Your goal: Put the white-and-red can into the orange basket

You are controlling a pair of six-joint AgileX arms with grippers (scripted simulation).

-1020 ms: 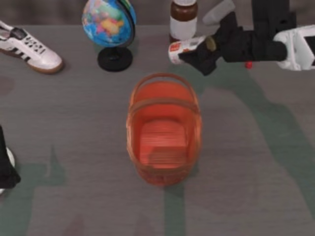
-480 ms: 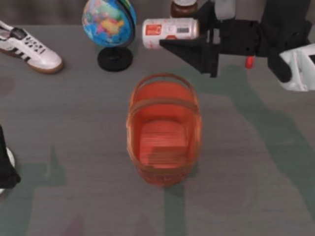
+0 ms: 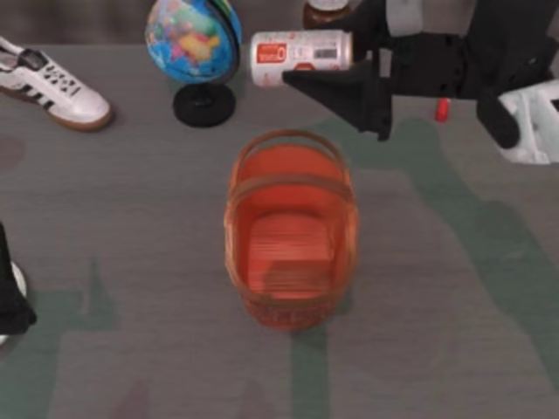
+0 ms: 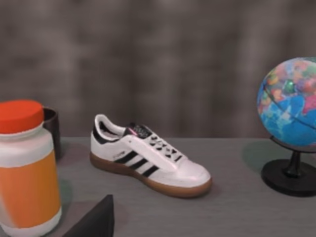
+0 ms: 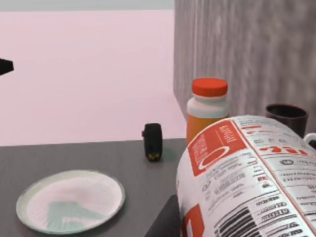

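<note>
The white-and-red can hangs on its side above the table's far edge, just beyond the orange basket. My right gripper is shut on the can's right end, reaching in from the right. In the right wrist view the can fills the near corner, with one dark finger against it. The basket stands at the table's middle, its arched handle across it, with nothing inside. My left arm is parked at the left edge.
A globe and a sneaker stand at the far left. A brown bottle and a red marker lie behind the right arm. An orange red-capped bottle, a dark cup and a plate show in the right wrist view.
The right gripper has raised the can from beside the brown bottle, turned it level and carried it left. Over the last half second it has barely moved.
</note>
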